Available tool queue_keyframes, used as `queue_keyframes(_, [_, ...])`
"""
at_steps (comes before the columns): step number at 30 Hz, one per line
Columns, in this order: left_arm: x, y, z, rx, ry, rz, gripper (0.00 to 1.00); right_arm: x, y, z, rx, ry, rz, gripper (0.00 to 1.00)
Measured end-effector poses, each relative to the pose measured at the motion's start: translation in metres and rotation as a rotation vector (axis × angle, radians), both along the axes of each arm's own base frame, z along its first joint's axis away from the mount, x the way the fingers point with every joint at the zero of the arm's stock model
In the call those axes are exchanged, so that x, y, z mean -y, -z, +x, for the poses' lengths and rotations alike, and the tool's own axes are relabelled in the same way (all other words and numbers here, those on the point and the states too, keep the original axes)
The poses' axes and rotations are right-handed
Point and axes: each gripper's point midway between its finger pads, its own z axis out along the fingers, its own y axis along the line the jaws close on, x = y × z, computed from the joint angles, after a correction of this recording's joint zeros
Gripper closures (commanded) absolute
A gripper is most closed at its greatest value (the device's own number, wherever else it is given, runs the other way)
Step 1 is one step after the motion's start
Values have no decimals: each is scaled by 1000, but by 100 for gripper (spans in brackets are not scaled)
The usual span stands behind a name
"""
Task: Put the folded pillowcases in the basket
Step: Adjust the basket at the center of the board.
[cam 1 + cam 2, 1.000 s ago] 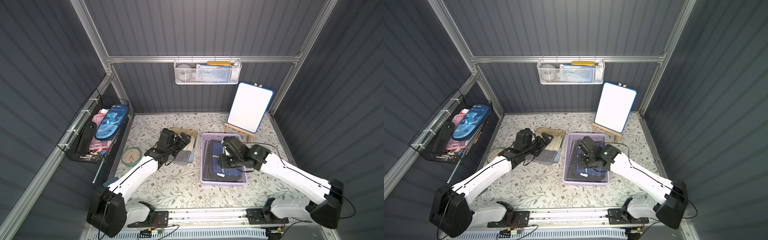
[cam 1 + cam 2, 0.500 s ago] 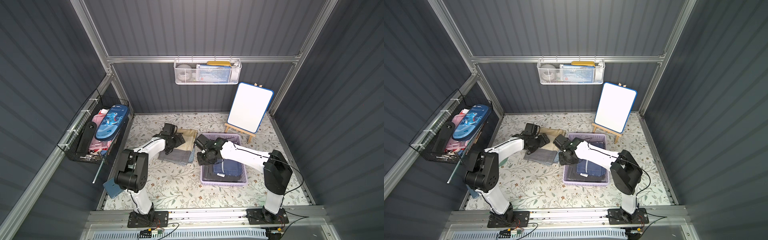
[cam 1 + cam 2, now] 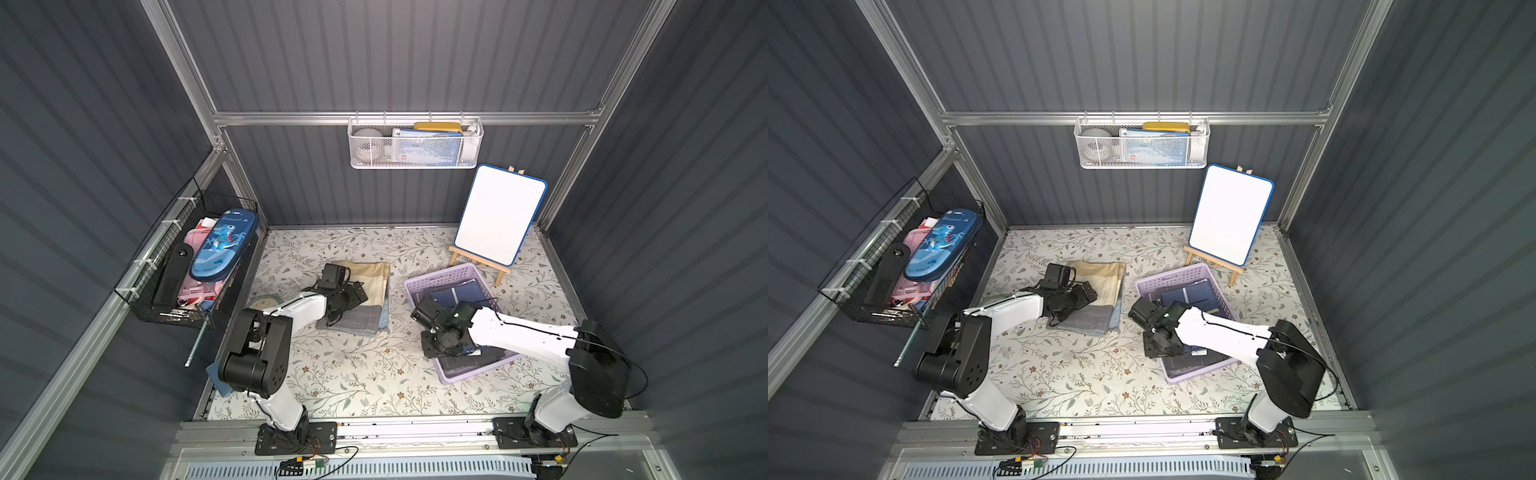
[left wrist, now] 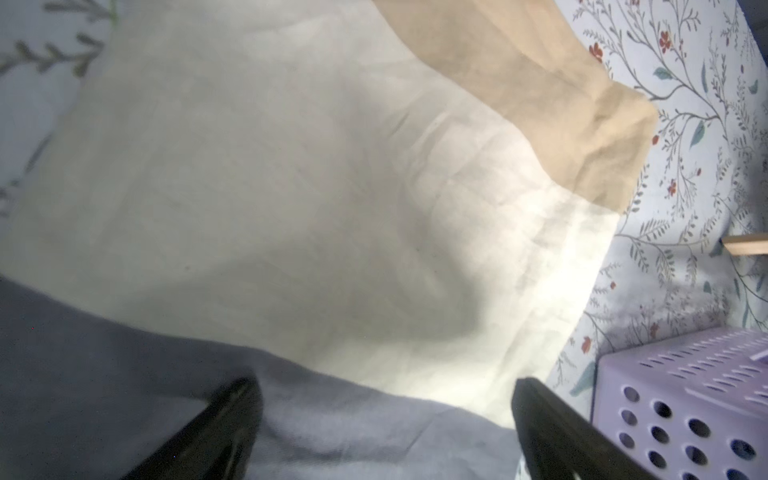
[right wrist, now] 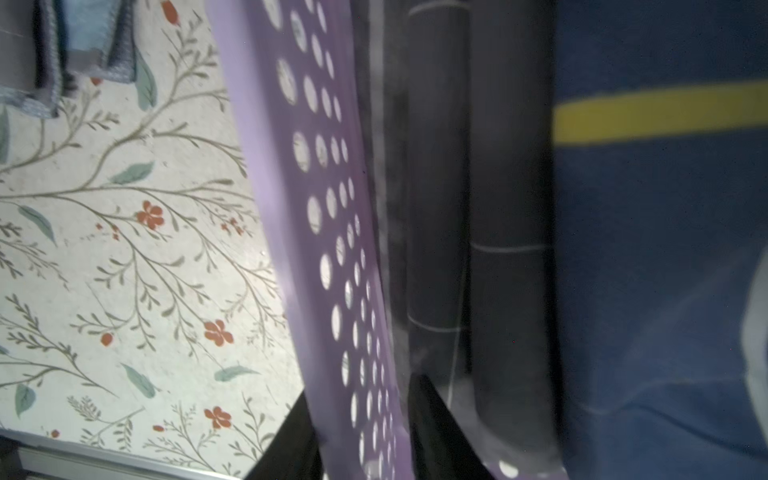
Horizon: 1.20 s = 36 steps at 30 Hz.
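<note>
Pillowcase [image 3: 374, 286], folded, lies on the table [image 3: 353, 374] at nine o'clock from the lavender basket [image 3: 442, 273], not yet inside. Left gripper [image 4: 384, 388] hovers over it, jaws wide, apparently to pinch. Right gripper [image 5: 360, 390] straddles the basket wall (clamped or not, unclear), likely to steady it.

Pillowcase [image 3: 374, 286] on worktop [image 3: 353, 374] left of basket [image 3: 440, 274], folded cloths [image 3: 453, 297] in basket, easel board [image 3: 498, 214] behind it, mesh basket [image 3: 415, 145] on back wall [image 3: 311, 174], wire basket [image 3: 166, 270] on left wall [image 3: 83, 166].

Lavender basket [image 3: 440, 276], cream-and-tan pillowcase [image 3: 374, 278], seemingly grey-blue cloth [image 3: 358, 321], navy yellow-striped fabric [image 5: 665, 249], white tabletop [image 3: 353, 374] in leafy floral print
</note>
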Motion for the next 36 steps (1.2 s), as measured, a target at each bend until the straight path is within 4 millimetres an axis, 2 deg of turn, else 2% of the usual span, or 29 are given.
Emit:
queue_keyframes(3, [0,-2,-17,-3,3,-26,1,5,-15,-5,29,15,40,61])
queue_keyframes(8, [3,-12,-47,0,21,-64,1,5,-46,-2,96,32,107,59])
queue_keyframes(14, [0,-25,-62,5,28,-72,1,5,-64,1,134,34,130,57])
queue_keyframes(17, [-1,-37,-66,24,28,-77,0,4,-74,3,151,33,136,57])
queue_keyframes(20, [-2,-56,-64,58,32,-75,0,4,-85,5,179,33,155,57])
queue_keyframes(23, [0,-82,-50,119,49,-59,1,7,-94,6,213,39,169,55])
queue_keyframes(24, [1,-90,-46,140,55,-57,1,9,-97,6,224,40,170,53])
queue_keyframes(25, [3,-101,-40,167,65,-59,1,11,-100,8,241,42,168,42])
queue_keyframes(26, [4,-110,-36,194,77,-61,0,14,-103,10,261,47,162,36])
queue_keyframes(27, [6,-117,-33,213,90,-61,2,17,-107,12,283,61,163,40])
queue_keyframes(28, [9,-124,-30,234,108,-65,10,22,-111,16,324,82,162,52])
queue_keyframes(29, [11,-130,-26,255,128,-65,24,30,-115,18,367,105,166,68])
queue_keyframes(31, [15,-136,-19,272,143,-71,50,47,-122,20,447,155,198,82])
queue_keyframes(33, [20,-134,-11,257,146,-75,71,63,-125,18,497,195,245,90])
queue_keyframes(35, [26,-123,-2,223,164,-81,94,73,-127,17,509,210,270,95])
queue_keyframes(36, [29,-115,2,206,170,-82,97,73,-130,18,512,210,278,96])
